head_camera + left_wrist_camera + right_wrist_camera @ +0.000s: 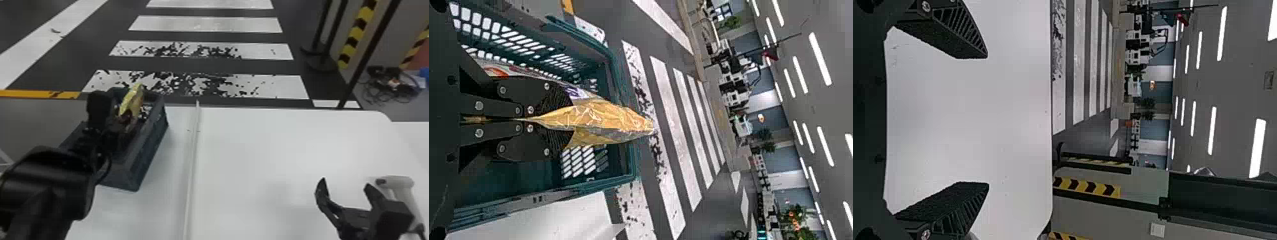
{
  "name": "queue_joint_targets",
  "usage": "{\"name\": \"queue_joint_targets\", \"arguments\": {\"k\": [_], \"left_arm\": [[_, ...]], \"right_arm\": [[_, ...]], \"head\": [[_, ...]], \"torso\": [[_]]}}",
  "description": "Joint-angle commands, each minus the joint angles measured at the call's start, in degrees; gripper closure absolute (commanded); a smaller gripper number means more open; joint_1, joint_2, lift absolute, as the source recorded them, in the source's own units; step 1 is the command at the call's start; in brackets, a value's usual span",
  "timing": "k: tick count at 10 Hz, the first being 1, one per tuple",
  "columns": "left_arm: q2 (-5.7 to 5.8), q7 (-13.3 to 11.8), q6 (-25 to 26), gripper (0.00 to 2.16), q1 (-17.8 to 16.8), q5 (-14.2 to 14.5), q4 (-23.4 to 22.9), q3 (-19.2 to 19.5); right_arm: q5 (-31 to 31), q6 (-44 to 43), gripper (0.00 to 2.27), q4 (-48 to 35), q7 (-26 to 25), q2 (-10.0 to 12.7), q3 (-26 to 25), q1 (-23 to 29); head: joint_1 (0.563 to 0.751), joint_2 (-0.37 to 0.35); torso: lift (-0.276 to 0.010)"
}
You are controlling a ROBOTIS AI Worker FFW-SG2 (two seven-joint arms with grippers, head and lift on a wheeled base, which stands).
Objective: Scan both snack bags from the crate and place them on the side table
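Observation:
Over the dark crate [143,159], my left gripper [119,123] holds a yellow snack bag [135,97] that sticks up past the crate's rim. The left wrist view has that gripper [566,121] shut on one edge of the shiny golden-yellow bag [604,119], inside the green-blue crate [621,172]. Behind the fingers, partly hidden, is a second bag [499,70] in white with orange and purple. My right gripper [345,184] stands open above the white table, with nothing between its fingers; the right wrist view also shows this gripper [987,120] spread wide.
A white handheld scanner [399,185] is just right of my right gripper. The white table [271,143] has a raised seam [193,153] running front to back, right of the crate. Beyond lie floor stripes, black posts and a cable heap [392,84].

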Motion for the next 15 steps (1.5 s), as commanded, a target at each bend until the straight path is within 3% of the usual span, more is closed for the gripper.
{"name": "queue_joint_targets", "arguments": {"k": [1,5,9,12,15], "left_arm": [[-1.32,1.52,0.34,2.14,-0.25,0.81,-2.08,0.10],[-4.22,3.90,5.08,2.14,0.18,2.21,-9.64,0.63],[-5.80,7.15,12.82,2.14,0.62,5.47,-20.10,1.16],[-7.47,8.29,15.98,2.14,0.54,8.19,-26.07,0.45],[-8.09,8.38,17.91,2.14,-0.34,8.54,-30.29,-1.57]], "right_arm": [[0.04,-0.09,0.08,-0.09,0.00,0.12,0.00,0.09],[0.04,-0.09,0.08,-0.36,0.00,0.12,-0.18,0.35],[0.04,0.26,0.08,-0.80,0.00,0.30,-0.26,0.44],[0.04,0.62,0.08,-1.41,0.00,0.39,-0.70,0.79],[0.04,1.32,0.08,-2.29,-0.09,0.65,-1.32,1.23]], "head": [[0.695,0.025],[0.695,0.002],[0.695,-0.012],[0.695,-0.033],[0.695,-0.069]], "torso": [[-0.095],[-0.095],[-0.095],[-0.095],[-0.095]]}}
